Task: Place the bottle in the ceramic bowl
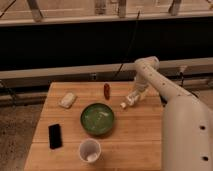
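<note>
The bottle (pixel 128 102) is small and clear with a white cap pointing down-left. It hangs tilted at the end of my arm, right of the table's middle. My gripper (pixel 133 98) is shut on its upper end and holds it just above the wooden table (pixel 135 145). The ceramic bowl (pixel 97 119) is glossy green with a dark rim. It stands on the table to the lower left of the bottle, a short gap away.
A red-brown sausage-shaped item (pixel 106 90) lies behind the bowl. A pale block (pixel 67 100) lies at the back left, a black phone (pixel 55 136) at the front left, and a white cup (pixel 90 150) in front of the bowl. My arm (pixel 172 100) spans the right side.
</note>
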`<state>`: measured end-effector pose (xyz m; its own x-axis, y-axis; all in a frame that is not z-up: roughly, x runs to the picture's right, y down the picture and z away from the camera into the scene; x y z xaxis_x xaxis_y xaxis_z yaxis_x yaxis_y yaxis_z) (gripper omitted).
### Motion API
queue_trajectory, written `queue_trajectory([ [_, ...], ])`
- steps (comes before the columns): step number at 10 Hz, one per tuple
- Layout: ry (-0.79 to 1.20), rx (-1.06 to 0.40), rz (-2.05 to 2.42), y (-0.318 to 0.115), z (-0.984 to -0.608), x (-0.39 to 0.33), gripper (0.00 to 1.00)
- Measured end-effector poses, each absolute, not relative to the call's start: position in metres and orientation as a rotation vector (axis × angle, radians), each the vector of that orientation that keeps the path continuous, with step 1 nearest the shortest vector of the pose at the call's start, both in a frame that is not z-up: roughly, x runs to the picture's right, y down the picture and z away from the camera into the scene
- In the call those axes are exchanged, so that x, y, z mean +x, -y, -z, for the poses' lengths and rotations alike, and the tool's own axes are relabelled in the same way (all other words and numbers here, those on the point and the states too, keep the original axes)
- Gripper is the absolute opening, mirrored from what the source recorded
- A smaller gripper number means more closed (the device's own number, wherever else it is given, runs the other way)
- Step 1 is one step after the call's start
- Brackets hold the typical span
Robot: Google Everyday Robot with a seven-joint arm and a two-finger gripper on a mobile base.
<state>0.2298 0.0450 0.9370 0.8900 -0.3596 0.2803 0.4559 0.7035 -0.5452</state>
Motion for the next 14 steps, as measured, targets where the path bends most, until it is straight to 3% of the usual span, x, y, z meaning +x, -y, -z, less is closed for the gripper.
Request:
queue_trajectory([
  [14,0.163,-0.648,0.565,-0.044,-0.879,0.149,0.01],
])
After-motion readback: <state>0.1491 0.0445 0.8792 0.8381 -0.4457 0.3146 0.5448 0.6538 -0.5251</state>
